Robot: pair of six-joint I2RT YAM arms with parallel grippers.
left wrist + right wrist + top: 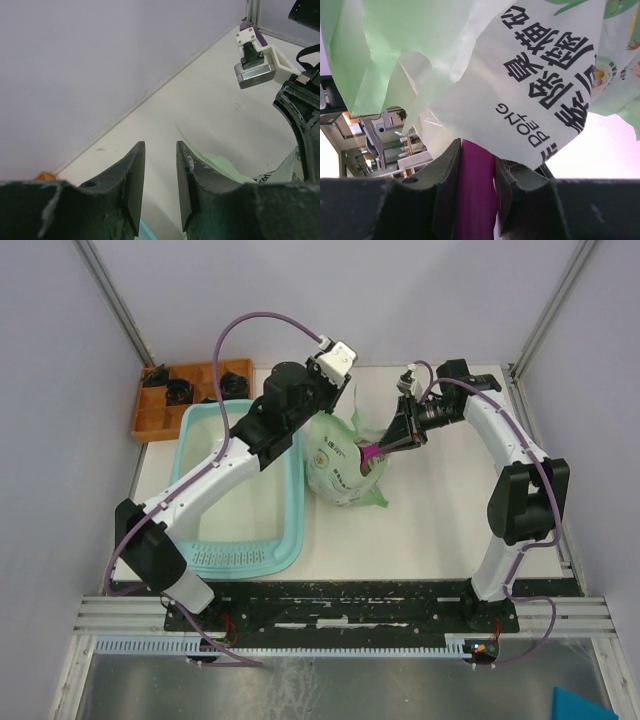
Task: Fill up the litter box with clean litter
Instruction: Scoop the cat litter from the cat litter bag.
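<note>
Two pincers are mine, and both work close to the pale green printed bag [343,468], which stands on the white table [440,530]. My right pincer [476,150] is clamped on the handle of the magenta scoop [475,200], one finger pressed to each side of it. The scoop's far end goes in under the bag's crumpled printed paper, on the bag's right side. My left pincer [160,150] hovers above the bag's far left edge, its fingers parted by a narrow gap with nothing between them. A fold of the green bag shows just below its right finger. The litter box [296,502], a light-teal tray, lies just left of the bag, its rim close against the bag's side; whether they touch I cannot tell. My left arm reaches over the box toward the bag. An orange compartment tray [150,420] sits farther left of the bag, toward the back.
</note>
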